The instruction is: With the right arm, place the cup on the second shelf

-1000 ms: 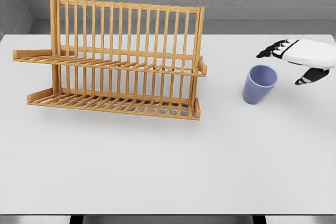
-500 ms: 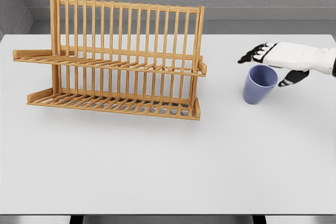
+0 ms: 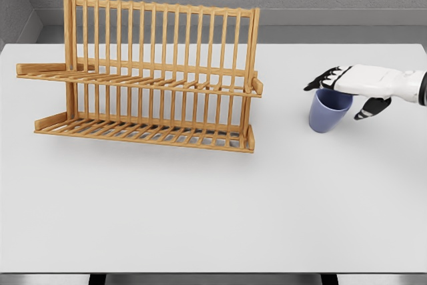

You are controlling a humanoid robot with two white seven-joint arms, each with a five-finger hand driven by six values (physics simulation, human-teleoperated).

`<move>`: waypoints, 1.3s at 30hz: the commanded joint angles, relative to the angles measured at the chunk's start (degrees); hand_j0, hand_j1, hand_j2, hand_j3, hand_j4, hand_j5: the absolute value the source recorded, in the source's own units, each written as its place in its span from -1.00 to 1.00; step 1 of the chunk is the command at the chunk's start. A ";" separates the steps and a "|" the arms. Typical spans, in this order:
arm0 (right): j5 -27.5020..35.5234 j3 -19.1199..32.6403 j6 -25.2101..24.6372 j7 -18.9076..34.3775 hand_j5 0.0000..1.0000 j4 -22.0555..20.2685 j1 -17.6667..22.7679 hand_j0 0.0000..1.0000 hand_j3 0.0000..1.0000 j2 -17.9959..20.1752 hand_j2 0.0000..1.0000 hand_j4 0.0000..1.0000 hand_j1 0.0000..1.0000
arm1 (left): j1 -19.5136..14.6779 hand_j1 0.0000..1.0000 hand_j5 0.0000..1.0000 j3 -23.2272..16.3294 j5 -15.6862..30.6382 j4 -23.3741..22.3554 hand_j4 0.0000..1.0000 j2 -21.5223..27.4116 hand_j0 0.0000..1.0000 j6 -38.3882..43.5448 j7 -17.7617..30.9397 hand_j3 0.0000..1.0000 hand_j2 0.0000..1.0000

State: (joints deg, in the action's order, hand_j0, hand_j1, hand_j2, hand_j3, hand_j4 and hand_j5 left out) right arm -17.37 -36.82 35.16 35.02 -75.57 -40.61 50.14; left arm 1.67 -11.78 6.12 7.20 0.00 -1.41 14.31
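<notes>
One head camera looks down and forward across the table (image 3: 200, 218), the rack (image 3: 147, 78) at ten o'clock.

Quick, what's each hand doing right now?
Left hand: not in view.
Right hand: open, fingers spread over the rim of the blue plastic cup, not gripping it.

Bright even light, soft shadows, sharp render, no glare
</notes>
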 commanded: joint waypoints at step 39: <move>0.41 0.17 -0.16 -0.02 0.22 1.12 -1.41 0.22 0.22 -0.93 0.22 0.22 0.22 | 0.00 1.00 1.00 0.00 0.03 0.00 1.00 0.00 1.00 0.00 0.02 1.00 1.00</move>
State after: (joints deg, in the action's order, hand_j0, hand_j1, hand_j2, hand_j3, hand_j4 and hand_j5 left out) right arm -17.33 -36.89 35.16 35.02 -74.36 -42.10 49.17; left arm 1.67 -11.78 6.12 7.20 0.00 -1.41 14.31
